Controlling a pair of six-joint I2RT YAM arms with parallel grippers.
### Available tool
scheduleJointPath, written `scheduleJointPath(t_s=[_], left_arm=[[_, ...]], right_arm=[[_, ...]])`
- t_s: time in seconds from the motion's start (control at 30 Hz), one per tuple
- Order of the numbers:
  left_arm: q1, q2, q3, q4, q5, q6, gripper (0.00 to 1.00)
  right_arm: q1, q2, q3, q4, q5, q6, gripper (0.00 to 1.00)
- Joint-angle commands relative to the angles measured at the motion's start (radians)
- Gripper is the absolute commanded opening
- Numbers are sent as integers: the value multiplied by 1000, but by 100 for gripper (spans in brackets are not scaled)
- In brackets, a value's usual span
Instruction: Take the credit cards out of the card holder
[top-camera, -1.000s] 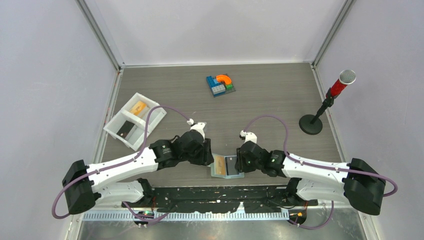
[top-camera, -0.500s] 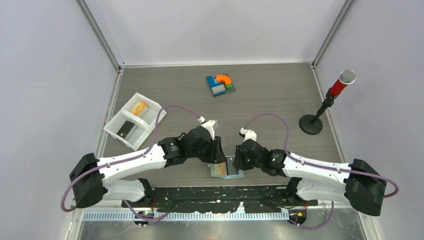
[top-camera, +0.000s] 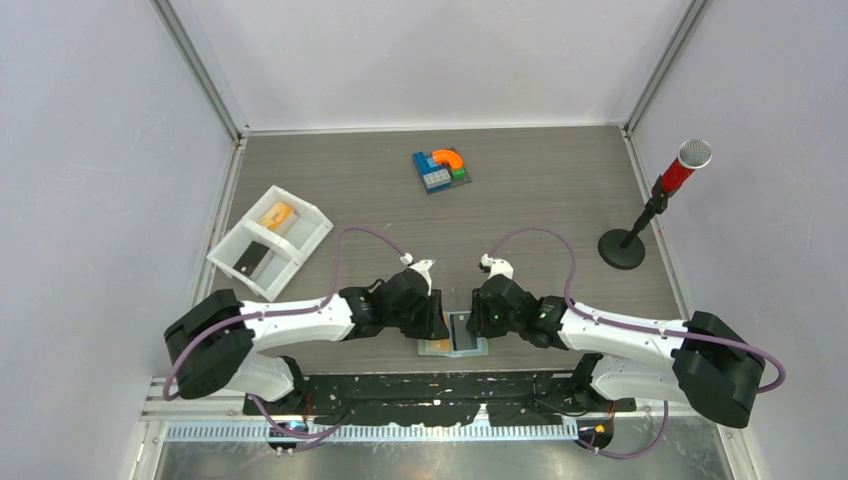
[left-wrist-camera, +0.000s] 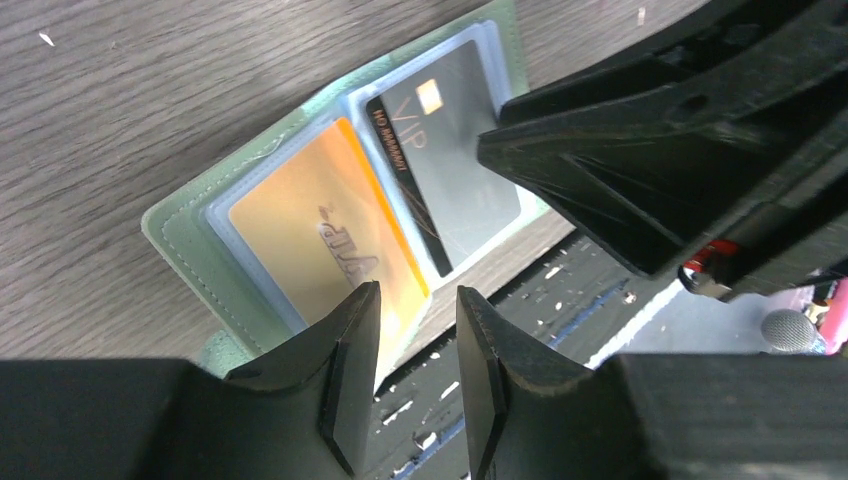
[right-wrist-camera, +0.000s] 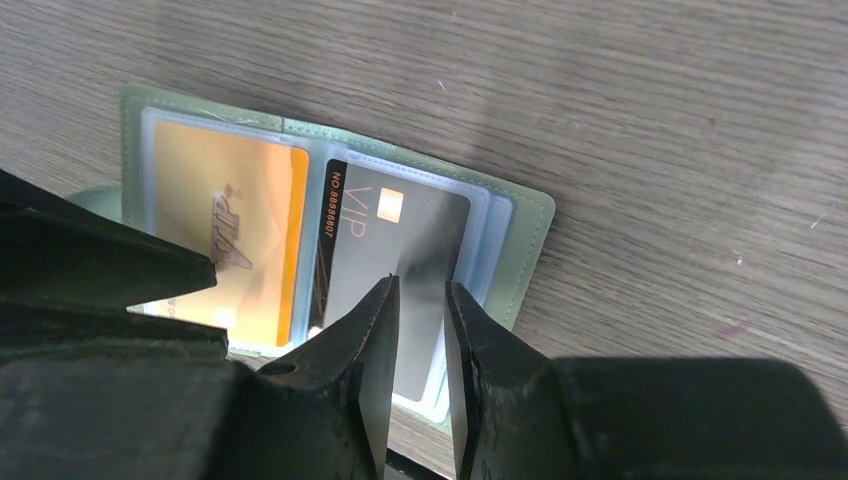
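The card holder (top-camera: 455, 335) lies open at the tabletop's (top-camera: 540, 200) near edge. The left hand (left-wrist-camera: 418, 370), narrowly parted, straddles the orange card (left-wrist-camera: 310, 230) at its corner. The right hand (right-wrist-camera: 420, 340), equally narrow, sits over the dark card (right-wrist-camera: 400, 250). Catching sleeve with card could drag the holder along.

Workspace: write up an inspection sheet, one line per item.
Surface: grey wood-grain table.
Job's things: card holder open at near edge, orange card and dark VIP card sleeved inside; two more cards in white tray.
Clutter: toy block cluster, microphone on stand.
Grippers: left gripper and right gripper over the holder, fingers slightly apart.
Cables: purple cables looping off both wrists.
Surroundings: pale walls, metal frame posts.
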Motion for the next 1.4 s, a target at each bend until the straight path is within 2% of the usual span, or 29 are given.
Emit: scheduleJointPath(t_s=[0.0, 0.13, 0.53, 0.87, 1.17, 1.37], left_arm=[[-3, 47, 10, 68, -17, -15, 35], [7, 47, -43, 110, -62, -41, 35], [19, 104, -177, 468, 54, -94, 37], [21, 122, -173, 462, 51, -85, 38], [25, 113, -177, 443, 18, -63, 39], [30, 95, -191, 478, 36, -74, 39]], right_arm=[[-16, -24, -37, 50, -21, -3, 31], [-29, -49, -81, 64, -34, 13, 31], [-50, -128, -133, 58, -32, 26, 29], [-77, -143, -91, 29, -62, 22, 27], [-78, -52, -125, 136, -149, 49, 27], [-78, -112, -72, 40, -134, 34, 27]])
